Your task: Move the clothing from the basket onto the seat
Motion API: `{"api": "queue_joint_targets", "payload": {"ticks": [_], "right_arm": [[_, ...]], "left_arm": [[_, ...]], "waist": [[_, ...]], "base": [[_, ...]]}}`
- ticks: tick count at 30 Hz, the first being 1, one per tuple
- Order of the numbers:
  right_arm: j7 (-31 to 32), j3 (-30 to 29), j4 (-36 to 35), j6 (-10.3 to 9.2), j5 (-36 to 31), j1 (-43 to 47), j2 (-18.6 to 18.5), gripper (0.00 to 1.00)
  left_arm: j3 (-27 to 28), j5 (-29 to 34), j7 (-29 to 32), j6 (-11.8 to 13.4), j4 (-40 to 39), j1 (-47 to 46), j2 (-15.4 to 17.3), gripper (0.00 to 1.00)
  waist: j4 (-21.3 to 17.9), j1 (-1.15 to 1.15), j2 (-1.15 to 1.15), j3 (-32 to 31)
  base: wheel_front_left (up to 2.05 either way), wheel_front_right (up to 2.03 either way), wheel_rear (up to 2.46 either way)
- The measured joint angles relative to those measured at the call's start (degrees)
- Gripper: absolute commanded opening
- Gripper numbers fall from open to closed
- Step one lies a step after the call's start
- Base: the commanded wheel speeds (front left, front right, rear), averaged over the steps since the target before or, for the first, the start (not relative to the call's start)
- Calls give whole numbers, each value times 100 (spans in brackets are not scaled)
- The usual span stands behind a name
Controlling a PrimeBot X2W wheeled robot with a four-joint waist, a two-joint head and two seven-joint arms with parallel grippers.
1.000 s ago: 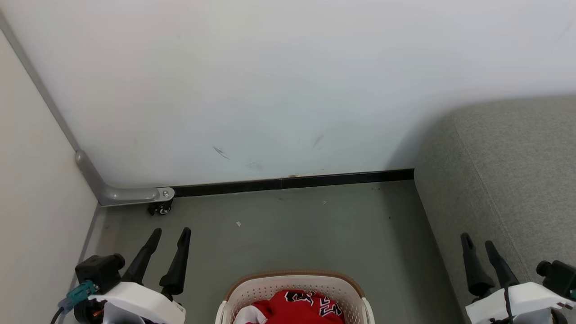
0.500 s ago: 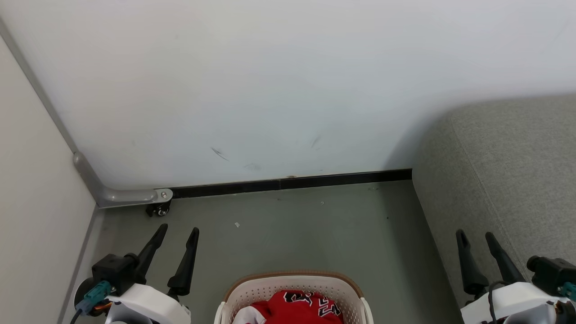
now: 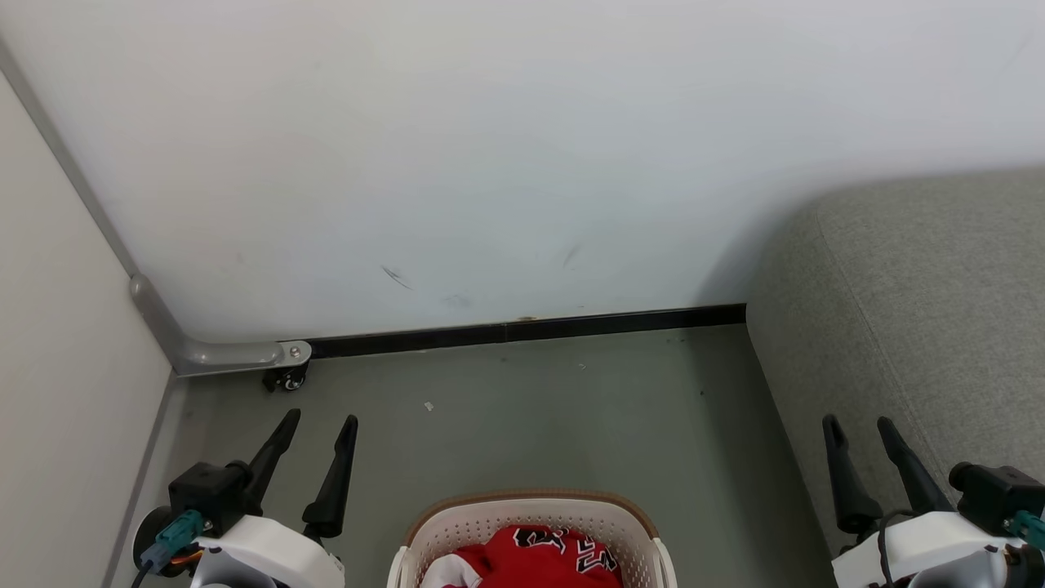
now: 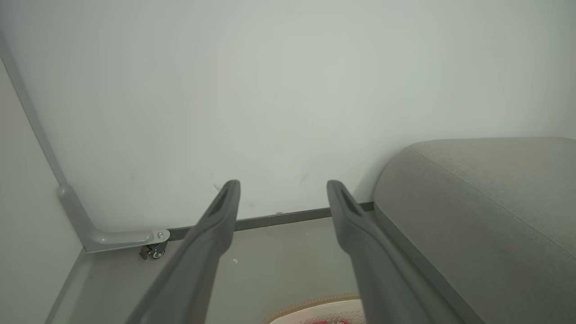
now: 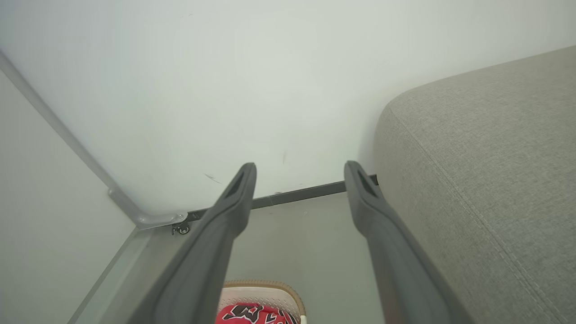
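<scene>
A laundry basket (image 3: pixel 531 496) of red clothing (image 3: pixel 535 562) sits between the spread left gripper (image 3: pixel 320 418) and right gripper (image 3: pixel 857 422). The sofa (image 3: pixel 939 310) lies beyond the right fingers (image 3: pixel 841 469).

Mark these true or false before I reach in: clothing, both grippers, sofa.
1. The clothing lies in the basket. True.
2. The left gripper is shut on a garment. False: it is open and empty, over the floor.
3. The sofa stands on the robot's right. True.
4. The right gripper touches the basket. False: it is open and apart from it, by the sofa's edge.
5. A garment already lies on the sofa. False: none lies on the part in view.
</scene>
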Motion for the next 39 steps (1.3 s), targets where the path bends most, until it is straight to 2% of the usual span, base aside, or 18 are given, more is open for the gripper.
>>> {"api": "queue_joint_targets", "payload": {"ticks": [22,39], "right_arm": [[0,-99,-133,0,-54,-126,34,100],[-1,-151,-471,0,-123,-612,37,100]], "left_arm": [[-322,146,0,0,187,-10,32,100],[-1111,59,1,0,428,-79,89,100]], "waist": [[-2,0,0,133],[-60,-1,0,487]], "base": [[0,0,0],[0,0,0]]}}
